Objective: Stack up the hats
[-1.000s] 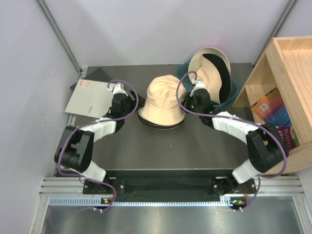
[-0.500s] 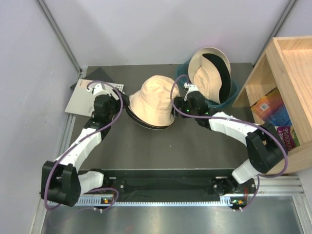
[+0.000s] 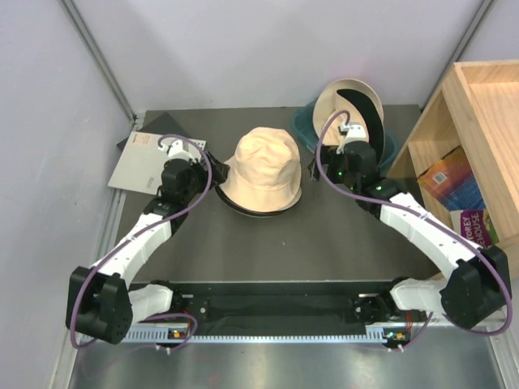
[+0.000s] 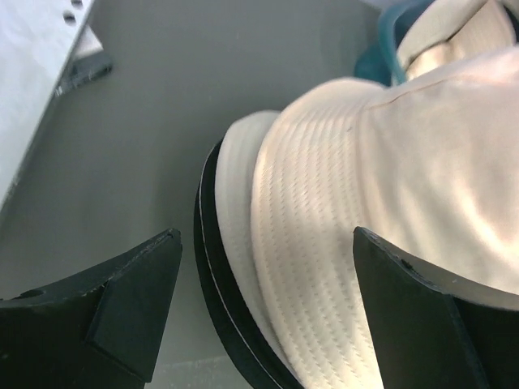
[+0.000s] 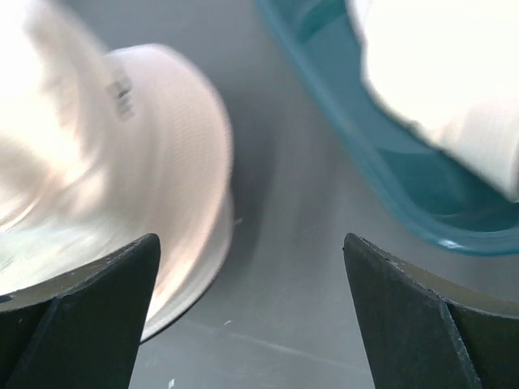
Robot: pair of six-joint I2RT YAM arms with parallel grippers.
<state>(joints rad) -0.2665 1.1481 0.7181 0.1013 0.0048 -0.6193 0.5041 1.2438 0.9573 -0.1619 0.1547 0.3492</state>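
I had a cream hat sitting crown-up on top of the stack, in the middle of the table toward its far edge. The brim of a black hat showed beneath it along the left and near sides.

The left gripper stood with its jaws spread wide at the left side of the stack, holding nothing. The brims lay in the gap in the wrist view, but I could not tell whether a finger touched the fabric.

The right gripper also stood wide open and empty, over bare table between the stack's right side and the teal tub.

A second cream hat with a black lining stood on edge in that tub, near the far right corner. A wooden shelf stood off the right edge, and a sheet of paper lay at the far left corner.
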